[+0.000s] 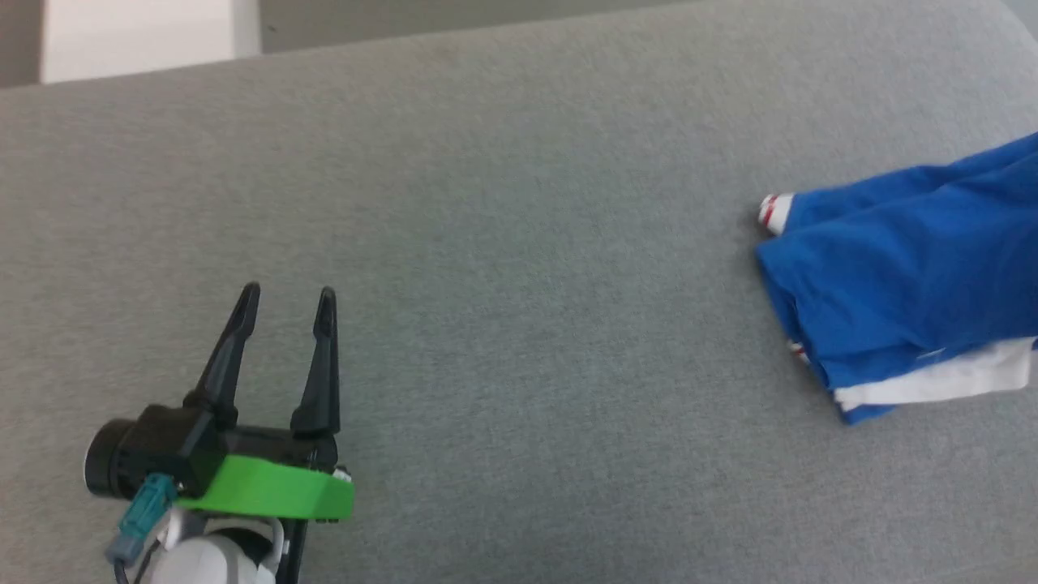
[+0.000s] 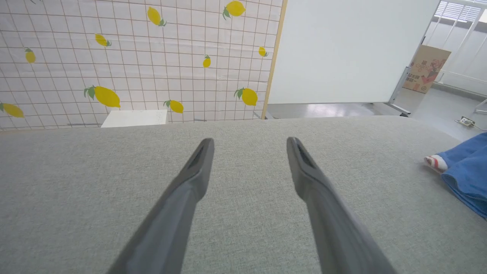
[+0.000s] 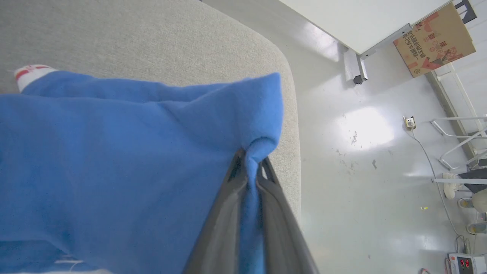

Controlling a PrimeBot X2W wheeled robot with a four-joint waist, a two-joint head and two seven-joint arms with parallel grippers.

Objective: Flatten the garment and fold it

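The garment (image 1: 908,276) is a blue shirt with white and red-striped trim, bunched at the right edge of the grey padded table (image 1: 519,203). My right gripper (image 3: 251,161) is shut on a pinch of its blue cloth near the table's rounded corner, with the fabric stretching away to the left. A white sleeve cuff with red stripes (image 3: 32,72) peeks out at the shirt's far end. My left gripper (image 1: 288,300) hovers open and empty over the table's lower left, far from the garment (image 2: 466,171), which lies to its right.
Beyond the table's far edge stand a lemon-print screen (image 2: 133,57) and a white board (image 2: 350,49). Past the right corner lies glossy floor (image 3: 365,152) with a cardboard box (image 3: 433,40), a power strip (image 3: 409,122) and cables.
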